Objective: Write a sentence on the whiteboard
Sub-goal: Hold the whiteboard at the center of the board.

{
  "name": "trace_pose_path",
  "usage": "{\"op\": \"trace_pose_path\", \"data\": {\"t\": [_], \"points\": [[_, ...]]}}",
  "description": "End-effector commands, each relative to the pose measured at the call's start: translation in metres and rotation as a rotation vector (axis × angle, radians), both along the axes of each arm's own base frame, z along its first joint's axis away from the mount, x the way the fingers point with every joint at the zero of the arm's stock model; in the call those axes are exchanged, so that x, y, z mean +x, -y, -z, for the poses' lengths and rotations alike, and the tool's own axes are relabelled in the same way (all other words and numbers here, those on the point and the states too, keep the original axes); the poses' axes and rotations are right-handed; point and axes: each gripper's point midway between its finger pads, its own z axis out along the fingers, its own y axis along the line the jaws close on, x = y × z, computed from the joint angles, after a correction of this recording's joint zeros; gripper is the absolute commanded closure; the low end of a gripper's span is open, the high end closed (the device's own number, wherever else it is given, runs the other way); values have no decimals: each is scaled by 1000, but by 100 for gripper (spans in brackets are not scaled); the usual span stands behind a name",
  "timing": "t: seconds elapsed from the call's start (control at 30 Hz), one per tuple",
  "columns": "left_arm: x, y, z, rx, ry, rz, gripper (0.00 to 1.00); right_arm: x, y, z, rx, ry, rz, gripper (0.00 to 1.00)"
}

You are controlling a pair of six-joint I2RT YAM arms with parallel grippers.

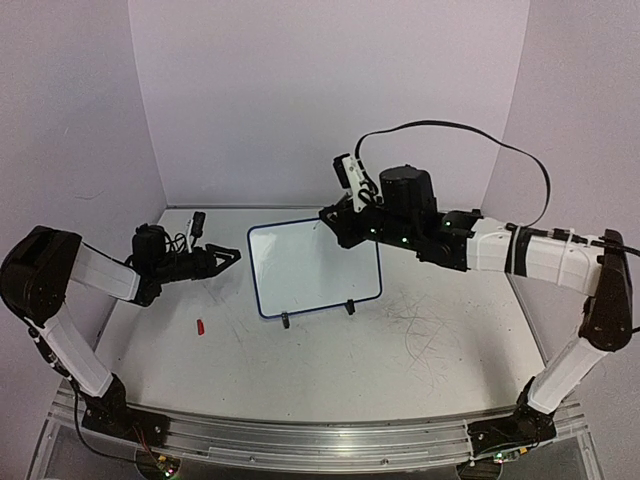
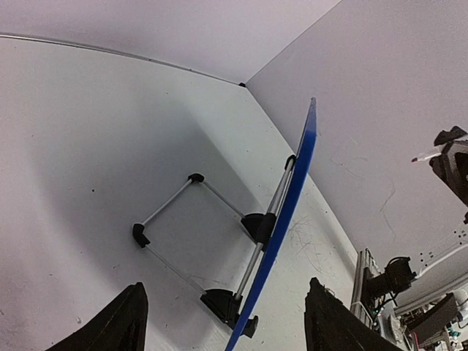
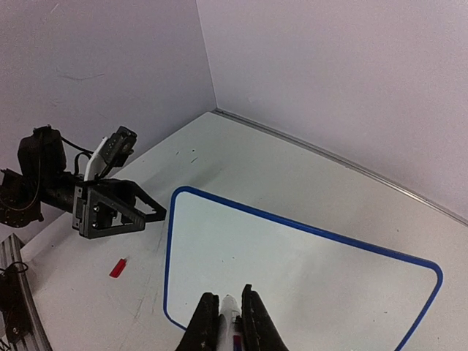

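Two tools flank a small rectangular whiteboard (image 1: 300,270) with rounded corners and a thin blue frame. It stands tilted on small black feet around the middle of the white bench (image 1: 300,390), nearer the far edge than the near one. The right tool (image 1: 330,218) hangs over the board's far right corner, its fingers clamped on a slim white marker (image 3: 230,313) that points down at the face. The left tool (image 1: 224,260) sits just beside the board's left edge with its jaws apart, gripping nothing; whether it touches the frame I cannot tell. No sentence shows on the board in either view of its face, so the writing looks not yet begun. A small red cap (image 1: 201,327) lies on the bench toward the near left corner, well apart from the board. From behind, only a thin wire stand (image 2: 167,205) props the board. That is the main risk as I judge it: with nothing clamping the frame, marker pressure could push the light board back or swing it round, smearing or breaking the strokes. Too steep a press could also twist the marker in the fingers.
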Motion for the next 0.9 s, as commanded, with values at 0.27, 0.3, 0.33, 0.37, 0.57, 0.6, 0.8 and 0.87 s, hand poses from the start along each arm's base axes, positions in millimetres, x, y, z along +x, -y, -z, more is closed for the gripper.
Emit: {"op": "trace_pose_path", "data": {"t": [0.27, 0.3, 0.33, 0.37, 0.57, 0.6, 0.8, 0.87], "points": [[-13, 53, -23, -50, 153, 259, 47, 6, -77, -10, 31, 91, -77, 100], [-12, 53, -22, -48, 154, 255, 50, 5, -80, -8, 24, 97, -71, 100], [-12, 53, -21, -45, 156, 252, 52, 5, -84, -6, 16, 102, -68, 100], [-11, 53, -21, -44, 158, 251, 55, 4, -87, -5, 13, 106, -64, 100], [-7, 55, -14, -39, 151, 255, 68, 3, -106, 9, -10, 128, -49, 100], [-7, 55, -12, -35, 152, 253, 70, 3, -108, 11, -11, 135, -48, 100], [-7, 54, -7, -20, 168, 254, 79, 4, -117, 14, 15, 167, -13, 100], [-8, 55, -6, -16, 176, 259, 83, 5, -119, 15, 20, 178, 5, 100]]}}
